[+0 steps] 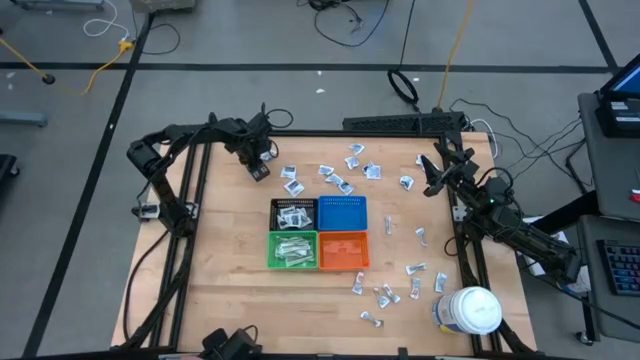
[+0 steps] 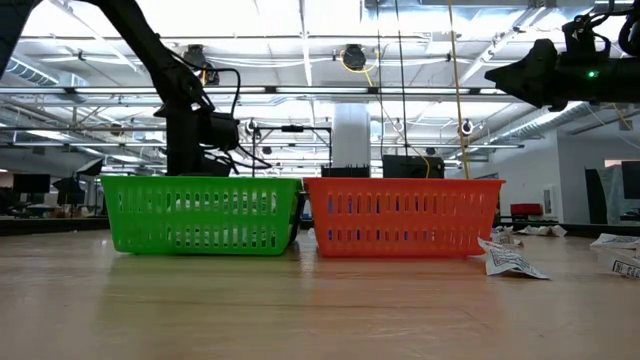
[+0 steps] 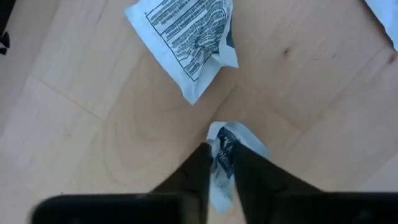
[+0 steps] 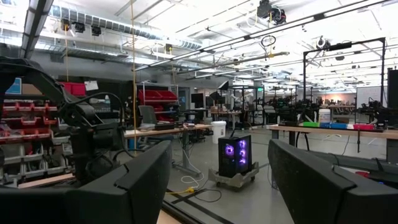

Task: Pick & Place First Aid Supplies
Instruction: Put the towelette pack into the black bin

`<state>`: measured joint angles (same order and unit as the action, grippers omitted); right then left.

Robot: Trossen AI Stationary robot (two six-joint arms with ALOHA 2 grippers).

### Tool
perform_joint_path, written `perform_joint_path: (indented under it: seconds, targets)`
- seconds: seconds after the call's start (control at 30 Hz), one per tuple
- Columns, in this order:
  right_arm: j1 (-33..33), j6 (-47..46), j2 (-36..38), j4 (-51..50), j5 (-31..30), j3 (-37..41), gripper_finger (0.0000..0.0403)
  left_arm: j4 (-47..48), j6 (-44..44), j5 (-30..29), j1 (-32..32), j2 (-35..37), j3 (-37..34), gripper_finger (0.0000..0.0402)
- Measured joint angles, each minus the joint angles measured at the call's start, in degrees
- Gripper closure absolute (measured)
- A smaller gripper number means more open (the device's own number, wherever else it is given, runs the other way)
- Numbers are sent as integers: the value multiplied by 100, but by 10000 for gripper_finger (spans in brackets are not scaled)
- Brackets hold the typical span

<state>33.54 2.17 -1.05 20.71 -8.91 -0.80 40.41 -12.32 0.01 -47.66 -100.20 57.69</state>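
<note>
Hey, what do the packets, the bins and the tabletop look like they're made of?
Packets: probably paper or thin foil, matte white with print, creased. Bins: likely moulded plastic, glossy, slotted walls. Tabletop: light wood, smooth, with visible grain and plank seams.

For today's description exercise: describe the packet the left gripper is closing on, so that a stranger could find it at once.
Start at the four coloured bins mid-table, then go to the left gripper beyond the black bin. The small crumpled white packet is pinched between its fingers, unlike the printed packet lying free nearby.
</note>
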Motion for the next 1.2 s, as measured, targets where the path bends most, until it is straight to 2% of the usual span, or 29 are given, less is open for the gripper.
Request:
perform_joint_path:
  seconds: [0.07,0.13,0.27,0.4,0.57,0.87,1.0,1.2]
  targets:
    - [0,0,2,0,0,-2,140,-1,42,0,0,0,2,374]
    - [0,0,-1,0,0,-2,140,-1,82,0,0,0,3,390]
    - [0,0,0,-1,0,-2,140,87,223,18,-38,75,4,386]
    - [-2,0,2,0,0,-2,140,605,237,12,-113,305,148,395]
    - [0,0,2,0,0,0,140,1222,251,-4,-120,701,440,390]
    - [0,0,0,0,0,-1,140,1937,774,-11,90,1449,846,391]
    - [0,0,1,0,0,-1,140,2172,952,-24,524,1539,934,396]
    - [0,0,-1,-2,0,-2,140,2260,957,-1,1938,1445,1164,396]
